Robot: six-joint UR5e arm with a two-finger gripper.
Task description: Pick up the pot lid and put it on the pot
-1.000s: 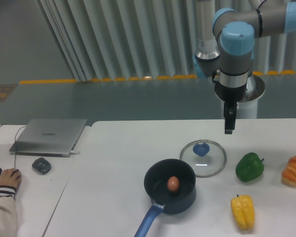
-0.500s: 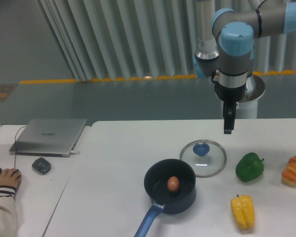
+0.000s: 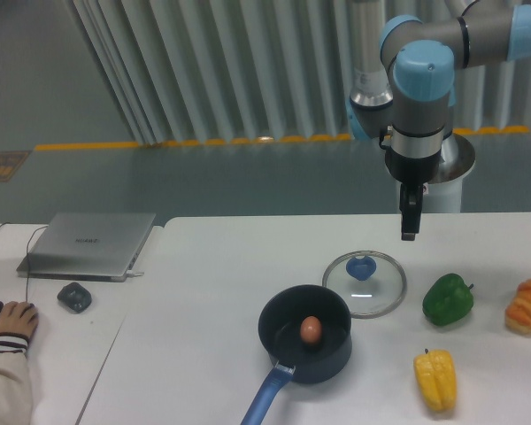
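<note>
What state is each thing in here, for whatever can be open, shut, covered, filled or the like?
Pot: uncovered, upright, with an egg inside.
Lid: off the pot, lying on the table with its blue knob up.
Egg: lying in the pot.
Laptop: closed.
Jaws: raised, pointing down, seen edge-on; open or shut cannot be told.

laptop [image 3: 88, 246], mouse [image 3: 74, 297]; green pepper [image 3: 448, 299] near bread [image 3: 527, 306].
</note>
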